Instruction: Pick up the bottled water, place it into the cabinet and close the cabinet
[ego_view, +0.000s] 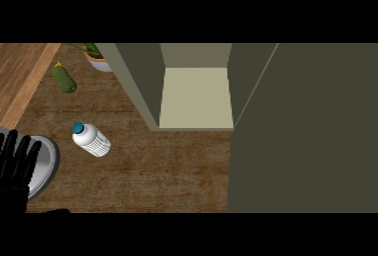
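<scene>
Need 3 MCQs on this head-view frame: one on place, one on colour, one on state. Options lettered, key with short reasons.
1. Where is the water bottle?
A. on the cabinet shelf
B. on the counter, left of the cabinet
C. in the left hand

2. What colour is the bottle's cap?
A. red
B. blue
C. yellow

3. What state is the cabinet in?
A. open, shelf bare
B. shut
C. open, bottle inside

Key:
1 B: it lies on the wooden counter, apart from the cabinet.
2 B: the cap at its upper end is blue.
3 A: the door is swung out at the right and the pale shelf shows nothing on it.

The left hand rests open at the left edge, holding nothing.
</scene>
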